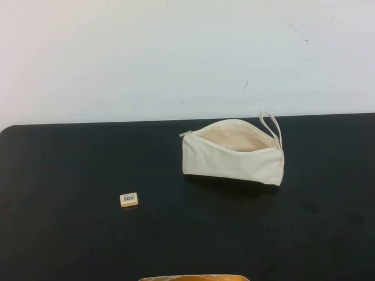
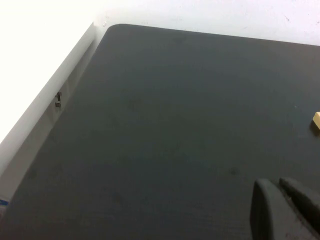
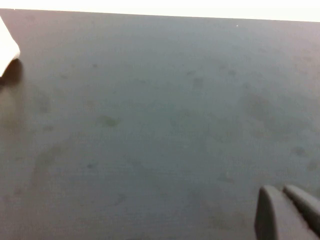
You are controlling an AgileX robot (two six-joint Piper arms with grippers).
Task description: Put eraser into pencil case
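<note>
The eraser [image 1: 129,199], a tiny tan-yellow block with a white barcode label, lies on the black table [image 1: 64,234] left of centre. A corner of it also shows in the left wrist view [image 2: 316,121]. The pencil case [image 1: 233,153], a cream-white pouch, lies right of centre with its zip open, peach lining showing and a loop strap [image 1: 271,126] at its right end. An edge of it shows in the right wrist view [image 3: 7,50]. My left gripper [image 2: 278,187] is shut and empty above bare table. My right gripper [image 3: 281,192] is shut and empty above bare table. Neither arm shows in the high view.
A white wall [image 1: 187,52] rises behind the table's far edge. In the left wrist view the table's rounded left corner [image 2: 112,29] meets a white side panel. A tan-orange object [image 1: 193,277] peeks in at the near edge in the high view.
</note>
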